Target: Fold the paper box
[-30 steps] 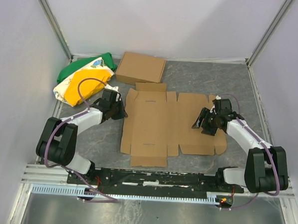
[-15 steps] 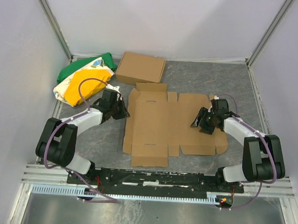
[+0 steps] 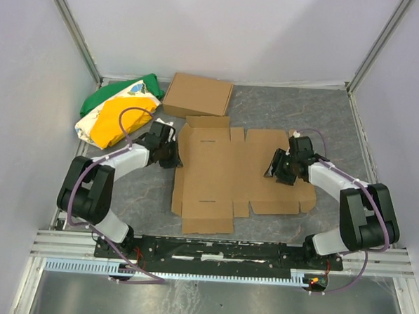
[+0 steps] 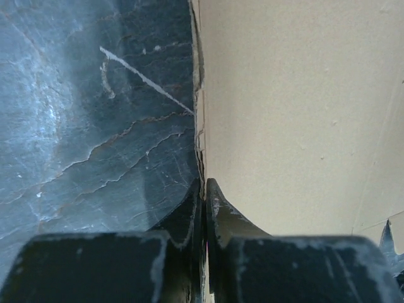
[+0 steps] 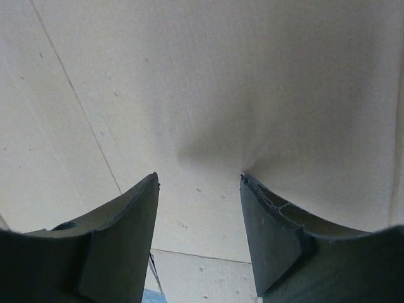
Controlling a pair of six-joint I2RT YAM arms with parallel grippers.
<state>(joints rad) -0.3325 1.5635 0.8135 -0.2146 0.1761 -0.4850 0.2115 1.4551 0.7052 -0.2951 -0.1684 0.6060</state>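
Lying unfolded, plain brown paper box (image 3: 223, 173), flaps outspread

You face a lab robot cell: plain pale panel walls (image 3: 223, 31), aluminium frame posts (image 3: 74, 34), and a mounting rail (image 3: 219, 249) along the near table (image 3: 289, 108) edge.

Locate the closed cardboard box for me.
The closed cardboard box sits far back, left of centre in the top view, right of the green and yellow bag and just beyond the flat paper box.
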